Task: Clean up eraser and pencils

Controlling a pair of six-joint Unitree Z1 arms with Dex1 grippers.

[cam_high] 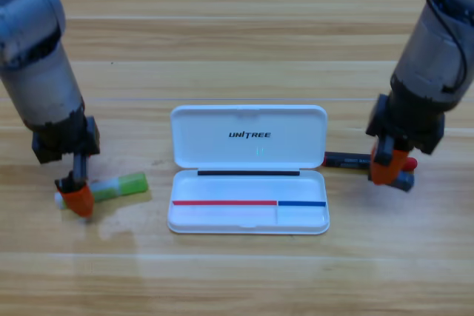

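While left gripper [77, 199] covers green pencil [118, 186] (white end); right gripper [388, 166] over black pencil [346, 160].

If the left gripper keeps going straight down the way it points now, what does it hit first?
Most likely the white end of the light green marker-like pencil: the left gripper points down right over that end. Height is hard to judge from above; it may already touch it, or just reach the wooden table beside it.

White case [248, 138] mid-table; wood table [237, 27] behind open.
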